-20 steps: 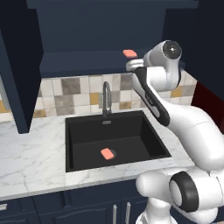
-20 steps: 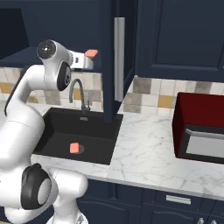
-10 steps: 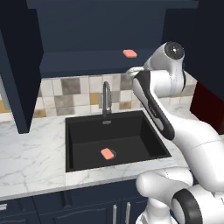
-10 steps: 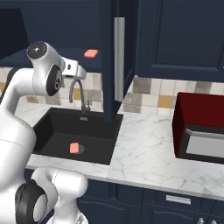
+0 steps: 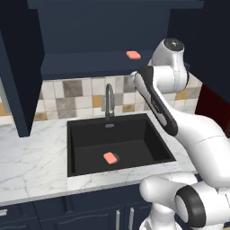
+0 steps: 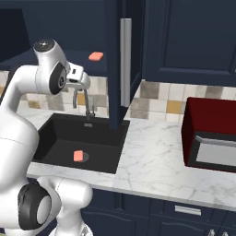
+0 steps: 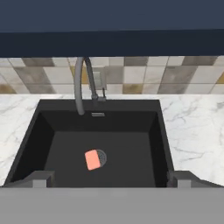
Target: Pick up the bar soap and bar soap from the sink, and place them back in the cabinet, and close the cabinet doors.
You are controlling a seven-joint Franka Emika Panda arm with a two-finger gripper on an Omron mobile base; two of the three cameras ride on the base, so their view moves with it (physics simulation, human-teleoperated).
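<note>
Looking down from high above the sink (image 7: 162, 131), the gripper (image 7: 112, 181) hangs with its jaws spread wide and nothing between them. One soap (image 5: 133, 55) already lies on the cabinet (image 5: 103, 27) shelf, just above and behind the hand. The other soap (image 7: 92, 159) lies well below the gripper, slightly left of its centre line in the hand view, touching the drain (image 7: 101, 156). Its long axis runs roughly crosswise to the line between the fingertips. The next reach is probably a straight descent with a slight leftward shift.

White marble counter (image 6: 156, 159), checkered tile backsplash (image 5: 81, 96), dark red microwave (image 6: 209, 133).
</note>
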